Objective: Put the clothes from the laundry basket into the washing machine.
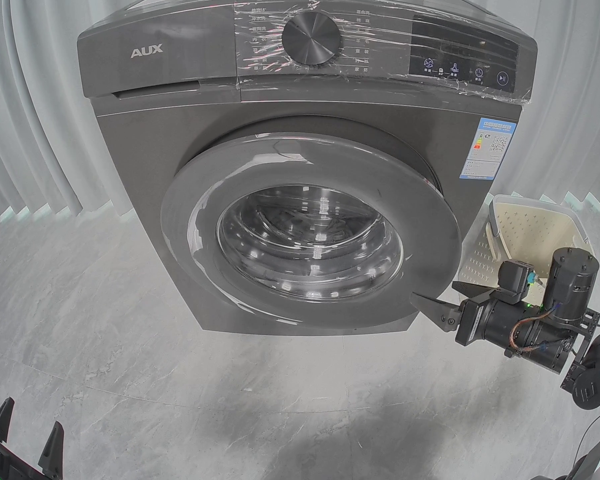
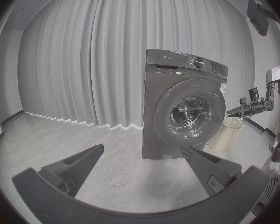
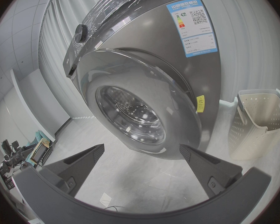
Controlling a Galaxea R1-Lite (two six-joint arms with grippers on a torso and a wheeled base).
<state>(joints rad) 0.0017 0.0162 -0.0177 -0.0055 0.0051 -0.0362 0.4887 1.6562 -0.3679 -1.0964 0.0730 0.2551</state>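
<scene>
Left gripper: one, low over the floor and well apart from the machine, fingers spread, holding nothing. Washing machine: one, grey front-loader. Its round door: one, looks shut; only shiny drum metal shows through the glass, so whether garments are inside cannot be told. Right gripper: one, jaws parted and empty, just beside the door's right edge. Laundry basket: one, cream and perforated, on the floor right of the machine. Clothes: none seen in its visible part. Judged status: either loading is finished, or the door awaits opening.
</scene>
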